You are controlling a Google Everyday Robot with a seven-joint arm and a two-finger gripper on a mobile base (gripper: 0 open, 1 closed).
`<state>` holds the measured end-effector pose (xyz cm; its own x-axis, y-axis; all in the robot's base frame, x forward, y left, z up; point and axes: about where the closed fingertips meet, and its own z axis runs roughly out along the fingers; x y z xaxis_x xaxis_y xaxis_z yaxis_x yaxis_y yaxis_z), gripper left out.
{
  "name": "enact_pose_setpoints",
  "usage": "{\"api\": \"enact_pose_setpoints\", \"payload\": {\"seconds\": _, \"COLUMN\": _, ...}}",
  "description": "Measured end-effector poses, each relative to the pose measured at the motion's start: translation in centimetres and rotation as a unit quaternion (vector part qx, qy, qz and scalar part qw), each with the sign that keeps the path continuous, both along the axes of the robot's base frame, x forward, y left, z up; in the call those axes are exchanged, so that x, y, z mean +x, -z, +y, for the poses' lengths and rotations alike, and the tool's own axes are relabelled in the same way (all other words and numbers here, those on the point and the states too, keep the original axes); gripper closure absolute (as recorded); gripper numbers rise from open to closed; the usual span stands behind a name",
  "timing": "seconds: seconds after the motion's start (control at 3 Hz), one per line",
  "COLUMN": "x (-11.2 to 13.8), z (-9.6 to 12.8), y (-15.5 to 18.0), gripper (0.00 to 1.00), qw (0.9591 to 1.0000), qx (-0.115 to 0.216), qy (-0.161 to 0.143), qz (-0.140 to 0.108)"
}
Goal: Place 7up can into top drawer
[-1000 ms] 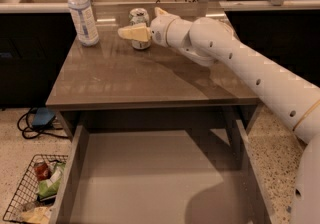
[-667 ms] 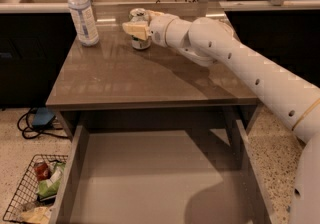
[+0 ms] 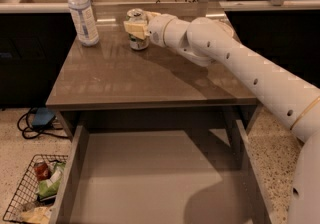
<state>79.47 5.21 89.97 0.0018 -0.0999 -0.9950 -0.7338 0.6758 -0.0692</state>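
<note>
Lying on the floor at far left, a wire basket (image 3: 20, 195) with packets sits just beside the left wall of the top drawer (image 3: 70, 173), which is pulled out wide and shows its bare bottom. On the cabinet top (image 3: 125, 80) the water bottle (image 3: 82, 15) stands upright near the back left corner. The 7up can (image 3: 140, 43) stands upright near the back edge, apart from the bottle. The gripper (image 3: 135, 28) is at the can from the right; whether it pinches the can I cannot tell. The white arm (image 3: 240, 63) crosses the right edge.
</note>
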Motion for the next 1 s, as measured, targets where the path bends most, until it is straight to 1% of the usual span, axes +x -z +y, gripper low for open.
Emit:
{"api": "enact_pose_setpoints", "payload": {"seconds": 0.33, "x": 0.0, "z": 0.3, "y": 0.0, "gripper": 1.0, "qw": 1.0, "qx": 0.0, "qy": -0.002, "qz": 0.0}}
{"api": "enact_pose_setpoints", "payload": {"seconds": 0.67, "x": 0.0, "z": 0.3, "y": 0.0, "gripper": 1.0, "qw": 1.0, "qx": 0.0, "qy": -0.002, "qz": 0.0}}
{"api": "enact_pose_setpoints", "payload": {"seconds": 1.0, "x": -1.1, "z": -0.3, "y": -1.9, "gripper": 1.0, "qw": 1.0, "qx": 0.002, "qy": 0.001, "qz": -0.01}}
